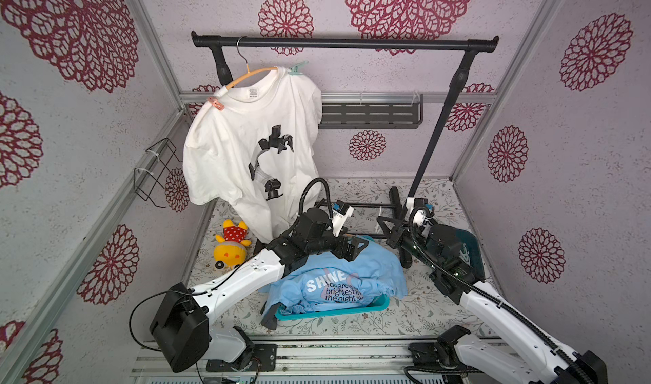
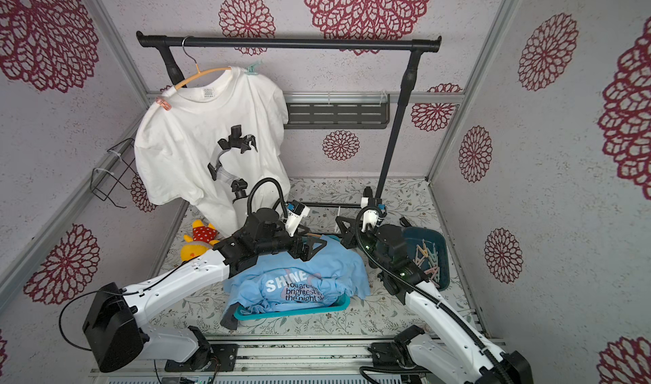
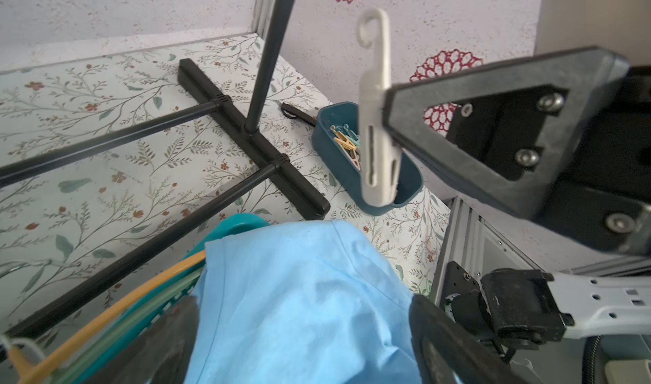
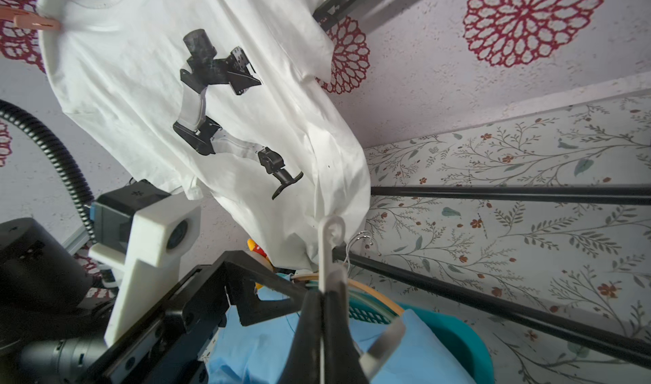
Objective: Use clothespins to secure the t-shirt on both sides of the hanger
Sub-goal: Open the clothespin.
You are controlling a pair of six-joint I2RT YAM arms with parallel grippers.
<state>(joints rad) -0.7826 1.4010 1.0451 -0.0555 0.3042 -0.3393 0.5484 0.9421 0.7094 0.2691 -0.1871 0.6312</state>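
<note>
Now, the right fingers (image 4: 304, 333) pinch a whitish clothespin (image 4: 324, 259) (hooked end out); left fingers (image 3: 442, 341) stand wide.

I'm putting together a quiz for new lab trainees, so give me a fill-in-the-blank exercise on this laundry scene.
The right gripper is shut on a ___ clothespin. On the white t-shirt, one shoulder carries a pink clothespin; the clothespin on the other shoulder is ___. The blue shirt in the basket shows the large word ___. The left gripper hangs over it with jaws ___.
Missing words: white; green; SHINE; open.
</note>
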